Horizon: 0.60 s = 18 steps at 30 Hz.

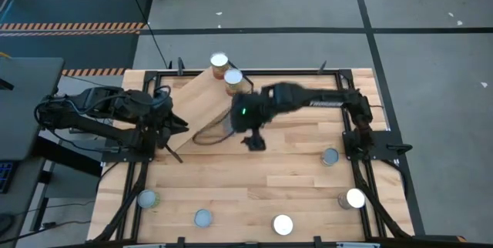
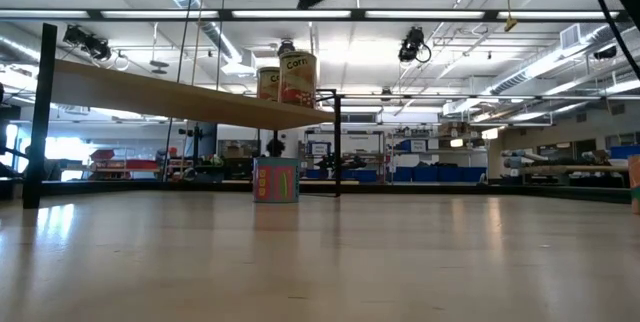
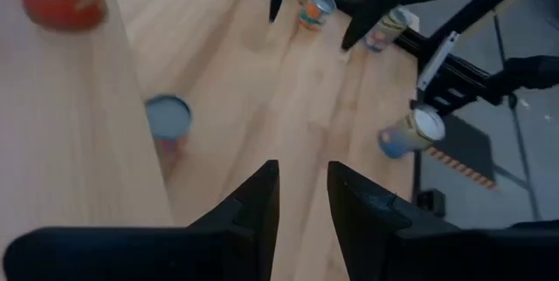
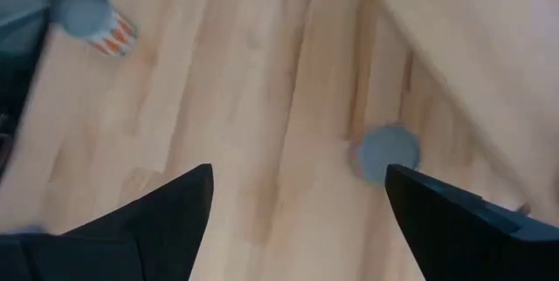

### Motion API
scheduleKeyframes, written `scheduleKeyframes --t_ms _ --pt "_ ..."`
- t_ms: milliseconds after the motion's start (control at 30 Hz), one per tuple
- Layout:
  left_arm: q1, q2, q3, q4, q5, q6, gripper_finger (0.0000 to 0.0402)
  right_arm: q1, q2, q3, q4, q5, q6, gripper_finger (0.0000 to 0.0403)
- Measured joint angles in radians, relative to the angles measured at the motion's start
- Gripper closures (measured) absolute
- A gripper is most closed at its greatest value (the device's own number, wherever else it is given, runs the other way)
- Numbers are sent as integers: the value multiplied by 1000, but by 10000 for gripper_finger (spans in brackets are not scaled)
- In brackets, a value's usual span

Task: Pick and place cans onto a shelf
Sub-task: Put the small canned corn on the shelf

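My right gripper (image 4: pixel 297 207) hangs over the table (image 1: pixel 293 167) with its fingers (image 4: pixel 166 220) spread wide. One can (image 4: pixel 384 152) stands on the table just ahead of them, beside the edge of the shelf (image 1: pixel 202 98). Two cans (image 1: pixel 226 71) sit on the shelf beyond it. My left gripper (image 3: pixel 303 195) waits at the shelf's other side, fingers nearly together, nothing between them.

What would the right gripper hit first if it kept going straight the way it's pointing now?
Probably the tabletop. The right gripper, jaws open and empty, points down at bare wood. A silver-topped can stands just off that line beside the shelf, nearer one finger; depth is hard to judge.
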<state>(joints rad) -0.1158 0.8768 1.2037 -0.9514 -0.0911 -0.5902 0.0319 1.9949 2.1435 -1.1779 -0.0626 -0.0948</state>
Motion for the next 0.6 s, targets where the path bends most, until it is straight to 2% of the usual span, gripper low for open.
scheduleKeyframes --t_ms 100,267,333,500,600 --pt "-1 0 0 -45 39 -27 296 50 0 -117 134 88 163 57" --pt "-27 0 0 -151 47 -22 296 132 -29 -339 416 374 370 57" --pt "-42 0 0 -210 48 -27 296 149 -34 -428 535 423 436 57" --pt "-96 0 0 -326 48 -53 296 162 -34 -632 874 445 581 55" --pt "-135 0 0 -368 49 -54 296 167 -34 -746 1049 549 694 55"
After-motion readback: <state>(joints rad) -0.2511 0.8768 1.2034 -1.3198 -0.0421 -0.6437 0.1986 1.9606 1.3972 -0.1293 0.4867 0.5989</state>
